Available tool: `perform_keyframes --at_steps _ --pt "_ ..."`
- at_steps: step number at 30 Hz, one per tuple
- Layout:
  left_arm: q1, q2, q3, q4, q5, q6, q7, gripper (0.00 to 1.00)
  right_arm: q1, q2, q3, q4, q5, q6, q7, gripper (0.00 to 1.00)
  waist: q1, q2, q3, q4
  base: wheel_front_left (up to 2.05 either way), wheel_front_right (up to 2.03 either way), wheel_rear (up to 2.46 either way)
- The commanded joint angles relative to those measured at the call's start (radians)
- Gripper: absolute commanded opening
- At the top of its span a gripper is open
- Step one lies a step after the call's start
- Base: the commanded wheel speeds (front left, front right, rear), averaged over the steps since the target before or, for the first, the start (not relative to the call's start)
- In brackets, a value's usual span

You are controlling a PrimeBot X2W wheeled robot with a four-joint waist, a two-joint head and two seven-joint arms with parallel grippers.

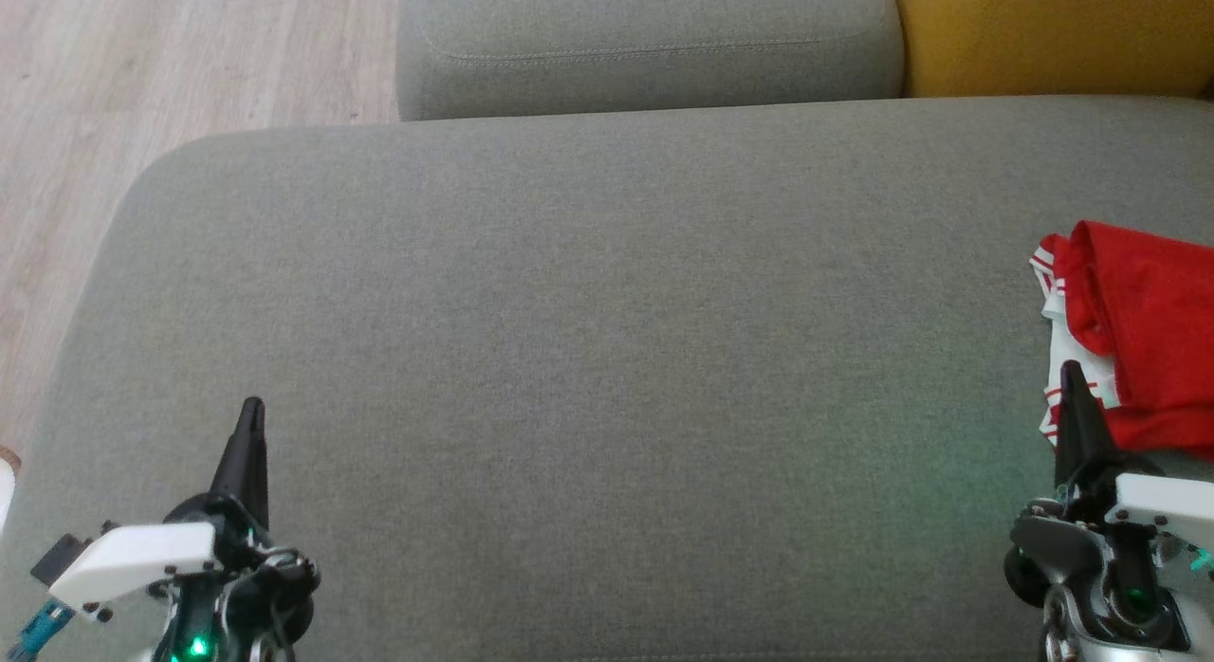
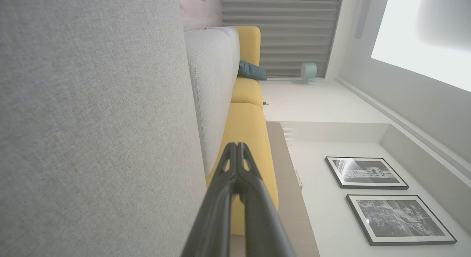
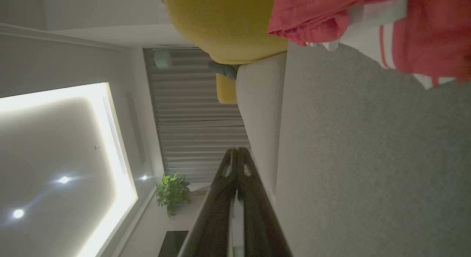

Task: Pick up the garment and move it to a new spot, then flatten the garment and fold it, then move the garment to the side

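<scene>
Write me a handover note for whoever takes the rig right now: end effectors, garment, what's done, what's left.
Left end effector: shut, empty, over the grey seat cushion.
Right end effector: shut, empty, tip close to the garment.
The garment: red with white striped trim, folded at the cushion's right edge, partly out of the head view.
Done: garment folded and set aside.
Left: nothing.
</scene>
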Motion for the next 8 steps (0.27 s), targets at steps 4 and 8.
perform_keyframes --at_steps 4,8 --pt "-0.058 0.009 0.035 -0.038 -0.004 -0.007 0.008 0.0 -0.021 -0.005 0.021 -0.039 0.007 0.007 0.006 0.0 0.0 0.0 0.0 0.0 0.0 0.0 0.0" --pt "-0.058 0.009 0.035 -0.038 -0.004 -0.007 0.008 0.0 -0.021 -0.005 0.021 -0.039 0.007 0.007 0.006 0.0 0.0 0.0 0.0 0.0 0.0 0.0 0.0"
